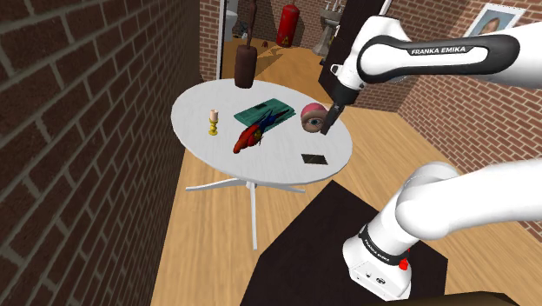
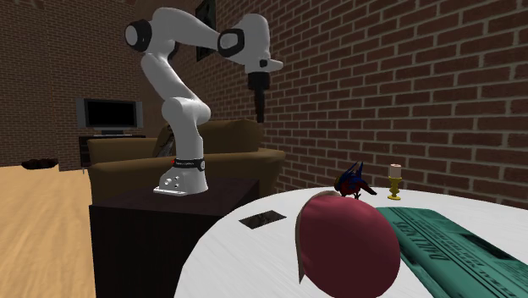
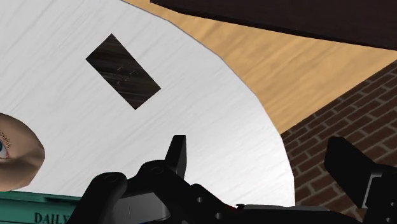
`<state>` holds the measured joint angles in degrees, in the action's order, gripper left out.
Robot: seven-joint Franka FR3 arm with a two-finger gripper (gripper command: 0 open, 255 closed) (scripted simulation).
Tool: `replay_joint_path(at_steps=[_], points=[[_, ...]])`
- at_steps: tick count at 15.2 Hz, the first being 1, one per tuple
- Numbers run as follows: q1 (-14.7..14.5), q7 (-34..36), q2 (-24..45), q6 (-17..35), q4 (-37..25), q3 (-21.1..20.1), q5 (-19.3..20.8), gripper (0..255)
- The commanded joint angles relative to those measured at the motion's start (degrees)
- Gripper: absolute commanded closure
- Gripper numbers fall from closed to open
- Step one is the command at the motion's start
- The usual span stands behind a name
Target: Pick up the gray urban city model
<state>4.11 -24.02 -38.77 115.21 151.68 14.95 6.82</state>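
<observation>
Dark grey city model (image 3: 123, 71) lying flat on white worktop (image 3: 210, 114) near edge; pincer (image 3: 257, 146) hovering open above, offset. Risk: thin slab offering little purchase, pincer scraping worktop.

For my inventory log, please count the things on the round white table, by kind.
Dark flat slab: 1
Eyeball-like ball: 1
Green newspaper: 1
Red and blue bird: 1
Candlestick: 1
Brown upright cylinder: 1
Total: 6

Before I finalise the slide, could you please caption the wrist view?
Open claw above the round white table, with the flat dark city model lying untouched ahead.
</observation>
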Motion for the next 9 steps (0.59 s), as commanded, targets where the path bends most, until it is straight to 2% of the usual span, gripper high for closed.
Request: replay_joint_path(at_steps=[1,5,9], points=[[0.37,-3.04,2.86,3.52,0.84,2.36,1.10,0],[0.48,-9.06,10.19,10.61,1.14,7.13,2.26,0],[-0.41,-15.89,19.04,17.66,-0.01,12.08,1.51,0]])
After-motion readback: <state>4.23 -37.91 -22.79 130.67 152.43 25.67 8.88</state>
